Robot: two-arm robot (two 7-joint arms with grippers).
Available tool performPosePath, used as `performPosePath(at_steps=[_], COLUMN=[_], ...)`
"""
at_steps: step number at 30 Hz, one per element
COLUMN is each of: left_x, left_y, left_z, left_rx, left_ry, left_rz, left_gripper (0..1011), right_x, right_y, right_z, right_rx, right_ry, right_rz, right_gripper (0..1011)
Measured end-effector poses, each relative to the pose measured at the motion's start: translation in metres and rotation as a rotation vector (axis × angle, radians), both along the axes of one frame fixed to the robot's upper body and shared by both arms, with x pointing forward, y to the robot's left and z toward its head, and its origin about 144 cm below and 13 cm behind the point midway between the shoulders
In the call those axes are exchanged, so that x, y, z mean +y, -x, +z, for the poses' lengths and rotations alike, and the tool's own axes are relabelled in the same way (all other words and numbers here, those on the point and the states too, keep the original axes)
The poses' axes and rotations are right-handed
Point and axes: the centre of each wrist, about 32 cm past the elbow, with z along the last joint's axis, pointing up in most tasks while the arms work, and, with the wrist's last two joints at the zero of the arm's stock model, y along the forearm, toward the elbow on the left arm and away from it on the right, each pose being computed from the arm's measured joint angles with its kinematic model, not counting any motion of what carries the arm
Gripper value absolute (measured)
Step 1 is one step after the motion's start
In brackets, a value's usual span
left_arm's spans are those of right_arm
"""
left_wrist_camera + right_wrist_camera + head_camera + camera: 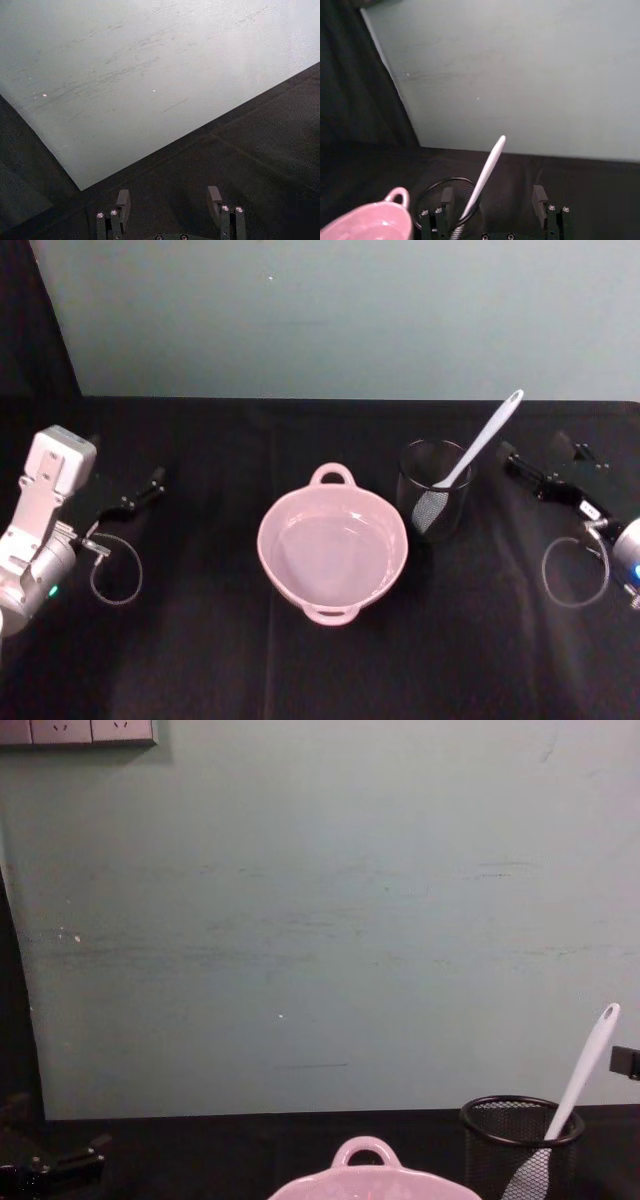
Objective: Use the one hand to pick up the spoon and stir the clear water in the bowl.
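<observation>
Evidently, the released right end effector [492, 197] is facing the spoon [480, 445] in the mesh cup [437, 505], needing to grip its handle next; the left end effector [169, 205] is idling, released.

You had a black mesh cup [456, 514] standing upright on the black desk [200, 660], with a pale green wall [350, 320] and sockets [90, 730] behind.

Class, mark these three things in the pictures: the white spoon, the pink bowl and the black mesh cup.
spoon [478, 440], head view, middle of its handle.
bowl [272, 545], head view, inner wall on its left side.
mesh cup [490, 1155], chest view, its side wall.
</observation>
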Motion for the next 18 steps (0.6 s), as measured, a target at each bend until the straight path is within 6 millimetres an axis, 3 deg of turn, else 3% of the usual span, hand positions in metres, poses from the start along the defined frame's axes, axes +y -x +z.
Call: performPosePath(at_steps=[8, 18], left_x=[0.000, 0.000], left_y=[0.000, 0.000], left_z=[0.000, 0.000], left_rx=[0.000, 0.000], left_ry=[0.000, 0.000], left_rz=[0.000, 0.000], left_gripper=[1011, 1011], right_x=[0.001, 0.011], right_y=[-0.017, -0.034], right_z=[0.007, 0.014], right_rx=[0.144, 0.229], right_ry=[-0.191, -0.302], right_rz=[0.002, -0.019], right_gripper=[1002, 1002])
